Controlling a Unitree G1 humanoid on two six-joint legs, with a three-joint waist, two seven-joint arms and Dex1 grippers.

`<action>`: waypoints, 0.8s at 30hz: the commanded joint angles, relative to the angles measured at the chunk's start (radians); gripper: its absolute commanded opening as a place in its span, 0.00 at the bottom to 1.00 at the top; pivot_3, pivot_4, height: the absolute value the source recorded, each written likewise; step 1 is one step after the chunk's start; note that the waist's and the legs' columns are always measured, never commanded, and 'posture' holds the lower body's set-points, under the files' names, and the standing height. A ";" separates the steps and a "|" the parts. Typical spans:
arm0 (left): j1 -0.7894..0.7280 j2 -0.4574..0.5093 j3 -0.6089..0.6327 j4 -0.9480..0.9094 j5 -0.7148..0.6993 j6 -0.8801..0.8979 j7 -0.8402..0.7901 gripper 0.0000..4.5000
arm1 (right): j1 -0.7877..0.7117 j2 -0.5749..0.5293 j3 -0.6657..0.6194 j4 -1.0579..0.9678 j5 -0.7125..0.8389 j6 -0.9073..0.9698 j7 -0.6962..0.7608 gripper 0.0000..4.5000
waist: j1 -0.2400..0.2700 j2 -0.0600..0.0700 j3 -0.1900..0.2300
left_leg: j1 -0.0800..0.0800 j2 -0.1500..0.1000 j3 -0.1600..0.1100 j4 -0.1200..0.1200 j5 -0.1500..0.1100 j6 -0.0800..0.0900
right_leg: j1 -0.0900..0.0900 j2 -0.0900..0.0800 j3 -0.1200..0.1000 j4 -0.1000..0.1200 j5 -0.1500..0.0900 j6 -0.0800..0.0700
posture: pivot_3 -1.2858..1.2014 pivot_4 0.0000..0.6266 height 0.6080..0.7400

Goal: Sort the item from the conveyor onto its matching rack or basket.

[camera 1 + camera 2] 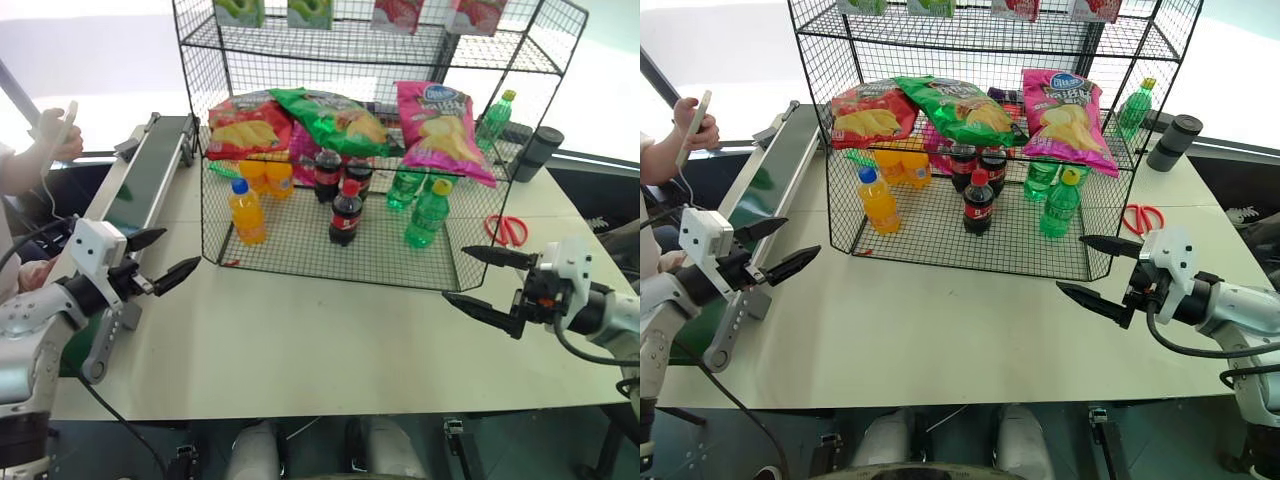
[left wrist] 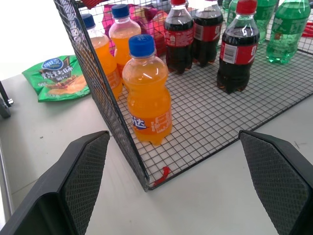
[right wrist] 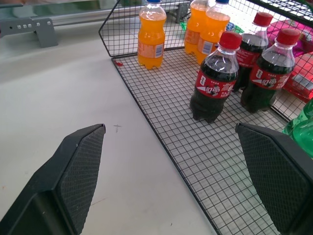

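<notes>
i saw the pink chip bag (image 1: 442, 128) lying on the rack (image 1: 300, 250), well beyond my grippers; left gripper (image 1: 158, 257) and right gripper (image 1: 482, 280) both gaped wide, empty.

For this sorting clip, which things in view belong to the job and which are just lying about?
Job:
- magenta-pink chip bag, lying on the rack's middle tier
- black wire rack
- conveyor
- left claw and right claw, both open, holding nothing

Lying about:
- red scissors
- black cylinder
- orange, cola and green soda bottles
- red chip bag
- green chip bag
</notes>
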 commanded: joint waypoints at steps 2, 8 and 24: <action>-0.023 0.005 0.003 0.008 0.015 -0.042 -0.016 1.00 | 0.003 0.004 -0.013 -0.006 -0.006 -0.025 0.000 0.99 | -0.001 0.000 0.000 | 0.000 0.000 0.000 0.000 0.000 0.000 | 0.000 0.000 0.000 0.000 0.000 0.000 | 0.52 0.24 0.90; -0.032 -0.002 -0.004 0.019 0.024 -0.044 -0.020 1.00 | -0.008 0.001 -0.011 0.010 -0.019 -0.034 0.012 0.99 | 0.000 0.000 0.000 | 0.000 0.000 0.000 0.000 0.000 0.000 | 0.000 0.000 0.000 0.000 0.000 0.000 | 0.52 0.24 0.90; -0.054 -0.020 -0.009 0.091 0.054 -0.120 -0.049 1.00 | -0.019 0.001 0.000 0.057 -0.044 -0.074 0.032 0.99 | 0.000 0.000 0.000 | 0.000 -0.001 0.000 0.000 0.000 0.000 | 0.000 0.000 0.000 0.000 0.000 0.000 | 0.52 0.24 0.90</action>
